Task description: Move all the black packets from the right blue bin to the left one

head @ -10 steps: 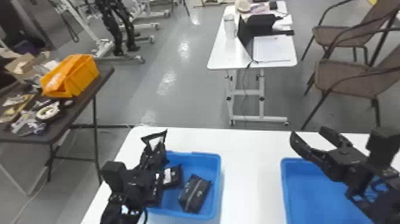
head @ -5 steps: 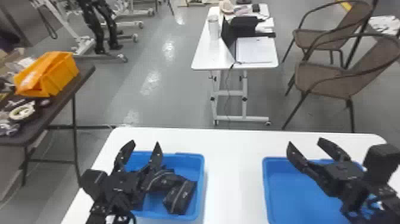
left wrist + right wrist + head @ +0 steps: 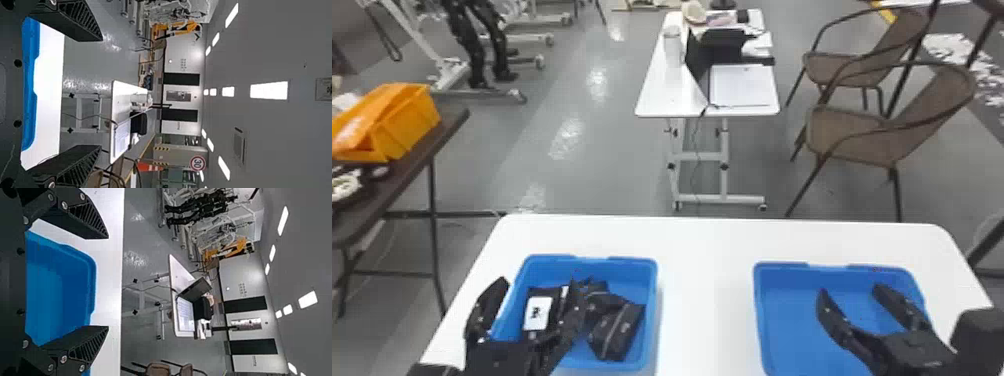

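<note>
Head view: left gripper [image 3: 539, 283] and right gripper [image 3: 850, 290] both released; sideways withdrawal would clear black packets [image 3: 617, 331] (both are well above them).

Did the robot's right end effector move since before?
Yes, nearer the robot, lower, or both: the right end effector's tips showed beyond the right blue bin's far rim; now they show this side of it.

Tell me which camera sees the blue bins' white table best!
The head view, because it shows the white table around the left blue bin and right blue bin. The left wrist view shows a strip beyond the left bin's rim; the right wrist view, a strip beyond the right bin.
</note>
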